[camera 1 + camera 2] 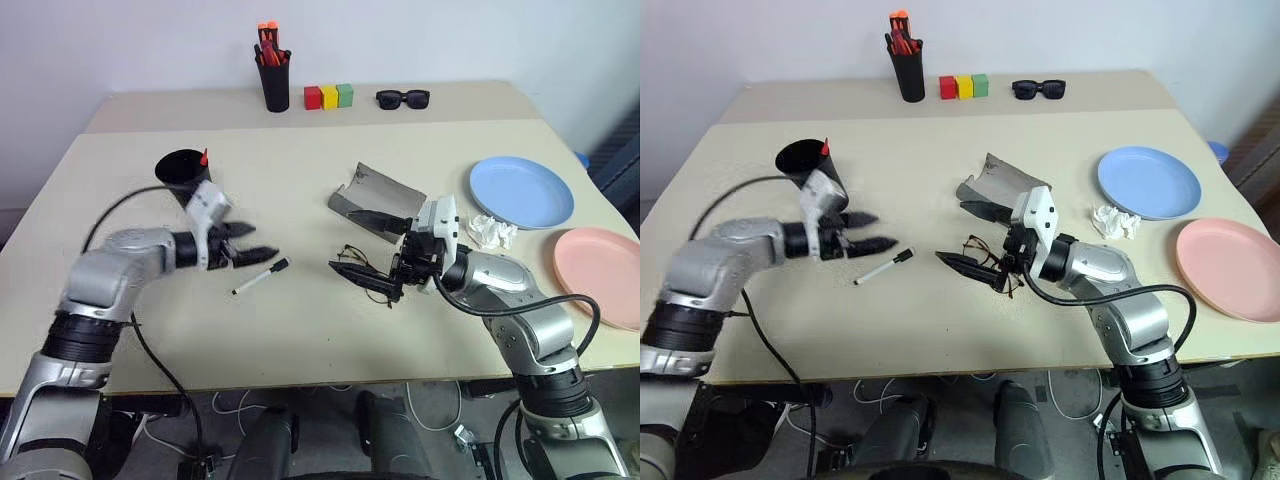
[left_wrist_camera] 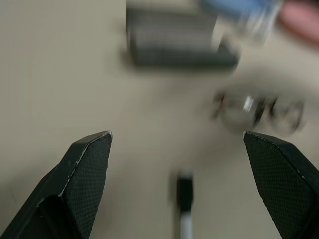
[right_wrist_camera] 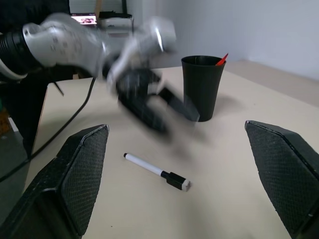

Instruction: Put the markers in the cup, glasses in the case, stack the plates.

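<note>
The black cup (image 1: 182, 168) stands at the left with the red-capped marker (image 1: 204, 157) poking out of its rim. My left gripper (image 1: 257, 242) hovers open just right of the cup, above the white marker with the black cap (image 1: 262, 276), which lies flat on the table. In the left wrist view that white marker (image 2: 184, 209) lies between the wide-apart fingers. The wire glasses (image 1: 360, 265) lie on the table in front of the open grey case (image 1: 375, 195). My right gripper (image 1: 342, 240) is open over the glasses, pointing left, and holds nothing. The blue plate (image 1: 521, 191) and the pink plate (image 1: 600, 275) sit apart at the right.
A crumpled white tissue (image 1: 492, 232) lies between the case and the blue plate. On the back table stand a black pen holder (image 1: 273, 75) with orange pens, three coloured blocks (image 1: 329, 96) and black sunglasses (image 1: 403, 98).
</note>
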`<state>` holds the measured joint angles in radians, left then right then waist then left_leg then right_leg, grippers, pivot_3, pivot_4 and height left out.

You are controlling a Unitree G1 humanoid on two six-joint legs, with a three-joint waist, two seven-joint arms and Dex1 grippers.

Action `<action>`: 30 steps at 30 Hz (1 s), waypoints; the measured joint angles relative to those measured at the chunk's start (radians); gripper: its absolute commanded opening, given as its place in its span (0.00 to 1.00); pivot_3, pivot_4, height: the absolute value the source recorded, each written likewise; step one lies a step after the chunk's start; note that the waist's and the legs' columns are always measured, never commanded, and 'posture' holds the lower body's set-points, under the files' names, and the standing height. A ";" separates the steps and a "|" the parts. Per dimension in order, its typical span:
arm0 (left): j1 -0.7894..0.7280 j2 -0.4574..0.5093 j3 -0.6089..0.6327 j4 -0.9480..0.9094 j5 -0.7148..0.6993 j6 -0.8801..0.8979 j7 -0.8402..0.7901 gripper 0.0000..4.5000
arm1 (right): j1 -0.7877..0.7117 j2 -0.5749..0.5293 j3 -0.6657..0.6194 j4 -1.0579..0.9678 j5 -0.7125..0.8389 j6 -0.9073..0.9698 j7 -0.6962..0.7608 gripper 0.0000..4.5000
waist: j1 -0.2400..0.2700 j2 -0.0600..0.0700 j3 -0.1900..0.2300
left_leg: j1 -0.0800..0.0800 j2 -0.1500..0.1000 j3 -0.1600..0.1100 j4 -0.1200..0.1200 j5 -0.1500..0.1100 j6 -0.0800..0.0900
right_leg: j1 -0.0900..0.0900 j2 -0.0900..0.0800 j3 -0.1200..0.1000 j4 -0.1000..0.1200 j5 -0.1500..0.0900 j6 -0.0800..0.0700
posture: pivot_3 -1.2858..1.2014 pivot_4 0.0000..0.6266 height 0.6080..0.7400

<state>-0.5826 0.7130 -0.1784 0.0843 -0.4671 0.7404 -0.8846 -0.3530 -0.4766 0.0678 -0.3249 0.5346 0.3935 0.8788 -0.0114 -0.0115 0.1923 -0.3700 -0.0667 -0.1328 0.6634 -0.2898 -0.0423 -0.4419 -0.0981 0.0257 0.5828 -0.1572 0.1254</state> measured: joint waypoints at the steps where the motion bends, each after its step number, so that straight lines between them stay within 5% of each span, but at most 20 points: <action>1: -0.028 -0.024 -0.010 0.026 0.014 0.007 0.003 0.96 | -0.001 0.001 0.001 0.002 -0.001 0.000 -0.001 1.00 | 0.003 0.000 0.000 | -0.001 0.000 0.000 0.000 0.000 0.000 | 0.000 0.000 0.000 0.000 0.000 0.000 | 0.52 0.24 1.00; 15: -0.149 -0.063 -0.198 0.029 0.161 0.104 -0.123 0.96 | 0.022 -0.055 -0.037 0.026 -0.049 -0.032 0.011 1.00 | -0.006 0.000 0.000 | 0.000 0.000 0.001 0.000 0.000 0.001 | -0.001 0.000 0.000 0.000 0.000 0.000 | 0.52 0.24 1.00; 18: -0.154 -0.064 -0.199 0.031 0.176 0.108 -0.133 0.79 | 0.023 -0.055 -0.042 0.028 -0.051 -0.035 0.010 1.00 | -0.006 0.000 0.000 | 0.000 0.000 0.001 0.000 0.000 0.001 | -0.001 0.000 0.000 0.000 0.000 0.000 | 0.52 0.24 1.00; 25: -0.160 -0.090 -0.195 0.052 0.197 0.133 -0.139 0.02 | 0.036 -0.069 -0.015 0.037 -0.092 -0.041 0.029 1.00 | -0.003 0.000 0.000 | -0.001 0.000 0.001 0.000 0.000 0.001 | -0.001 0.000 0.000 0.000 0.000 0.000 | 0.52 0.24 1.00; 30: -0.171 -0.103 -0.181 0.069 0.202 0.124 -0.133 0.01 | 0.033 -0.065 -0.014 0.041 -0.097 -0.044 0.031 1.00 | -0.003 0.000 0.000 | 0.000 0.000 0.000 0.001 0.000 0.001 | 0.000 0.000 0.000 0.000 0.000 0.000 | 0.52 0.24 1.00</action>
<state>-0.7537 0.6104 -0.3599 0.1536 -0.2647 0.8639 -1.0179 -0.3201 -0.5418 0.0539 -0.2842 0.4376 0.3491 0.9098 -0.0142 -0.0118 0.1922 -0.3703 -0.0666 -0.1324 0.6639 -0.2902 -0.0418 -0.4422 -0.0981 0.0258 0.5825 -0.1572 0.1256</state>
